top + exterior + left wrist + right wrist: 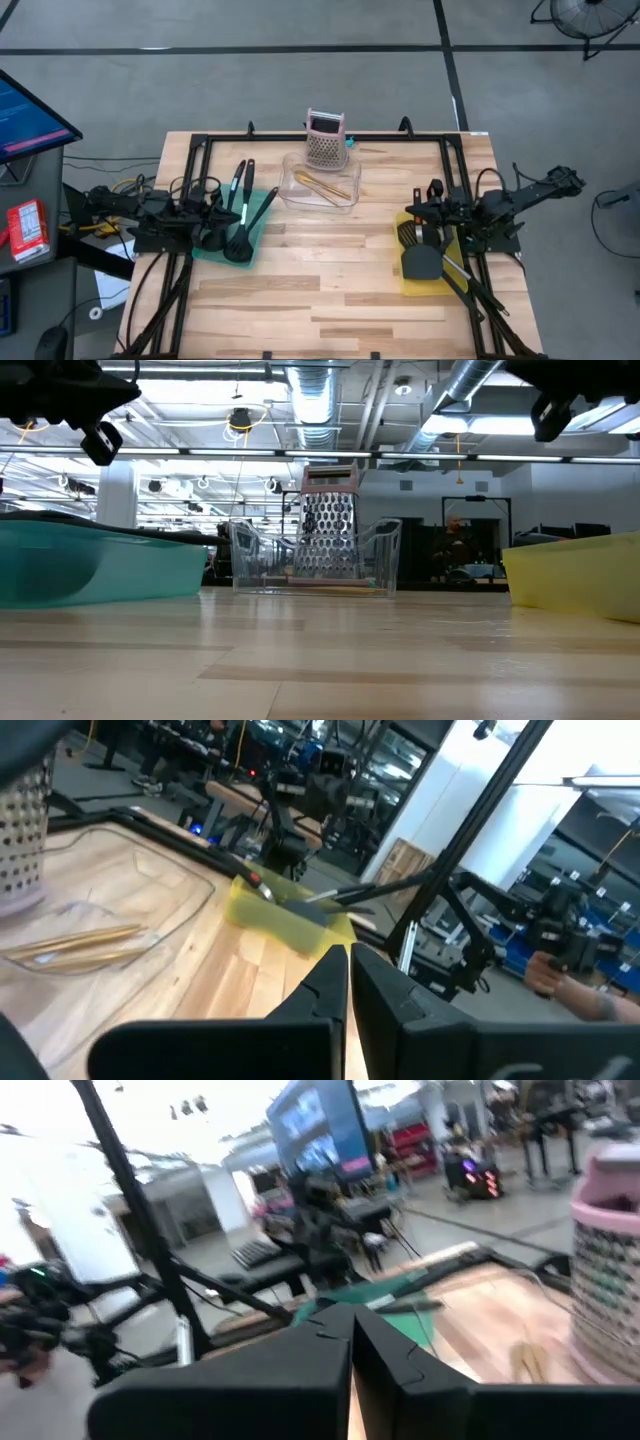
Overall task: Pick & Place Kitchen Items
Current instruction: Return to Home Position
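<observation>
**A:** Where do the two arms sit?

**B:** The left gripper [348, 965] hangs over the left side of the table [330, 300], above the left part of the green bin [260, 240]. The right gripper [350, 1328] is on the far side, above the back edge of the yellow bin [410, 286]. From table height both arms show only at the top corners, well clear of the wood.

**A:** Are the fingers spread?

**B:** No. In each wrist view the two dark fingers are pressed together with only a thin seam between them. Neither gripper is pinching anything.

**A:** And the kitchen items?

**B:** Several black utensils [240, 243] lie in the green bin, heads down in it and handles slanting out over its back rim. One handle carries a pale green mark. In the yellow bin a slotted turner [407, 235] and a broad spatula [421, 262] lie side by side.

**A:** What about the middle of the table?

**B:** A clear tray [346, 201] sits near the back, between the two bins. A few wooden sticks [322, 185] lie flat inside it. The pink grater [326, 142] stands upright inside the tray, at its back.
</observation>
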Controlling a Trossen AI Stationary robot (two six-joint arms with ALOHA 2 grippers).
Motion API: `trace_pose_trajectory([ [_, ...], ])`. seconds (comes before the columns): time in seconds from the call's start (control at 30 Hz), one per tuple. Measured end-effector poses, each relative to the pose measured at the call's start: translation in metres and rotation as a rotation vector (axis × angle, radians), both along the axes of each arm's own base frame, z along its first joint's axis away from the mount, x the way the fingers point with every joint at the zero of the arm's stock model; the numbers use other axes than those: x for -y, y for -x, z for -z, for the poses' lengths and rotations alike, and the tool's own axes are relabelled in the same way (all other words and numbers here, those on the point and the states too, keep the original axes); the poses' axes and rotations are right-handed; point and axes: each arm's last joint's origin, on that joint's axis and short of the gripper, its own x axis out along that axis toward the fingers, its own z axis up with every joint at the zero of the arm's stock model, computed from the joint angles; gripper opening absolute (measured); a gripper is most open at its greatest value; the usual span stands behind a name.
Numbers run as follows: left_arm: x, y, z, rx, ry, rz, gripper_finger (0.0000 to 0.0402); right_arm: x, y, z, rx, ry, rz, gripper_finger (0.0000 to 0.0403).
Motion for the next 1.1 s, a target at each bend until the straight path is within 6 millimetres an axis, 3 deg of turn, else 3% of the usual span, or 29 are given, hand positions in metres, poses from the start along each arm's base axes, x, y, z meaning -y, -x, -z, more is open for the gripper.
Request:
trace_pose_trajectory([
  [0.4,0.005,-0.006,0.013,0.039,-0.118,0.125,0.0001,0.000,0.021,0.012,0.184,0.135,-0.284,0.0001],
  [0.8,0.004,-0.011,0.028,0.017,-0.180,0.112,0.0001,0.000,0.019,0.052,0.157,0.176,-0.276,0.0000],
  [1.1,-0.008,-0.012,0.028,0.021,-0.209,0.148,0.0001,0.002,0.017,0.057,0.108,0.227,-0.255,0.0000],
])
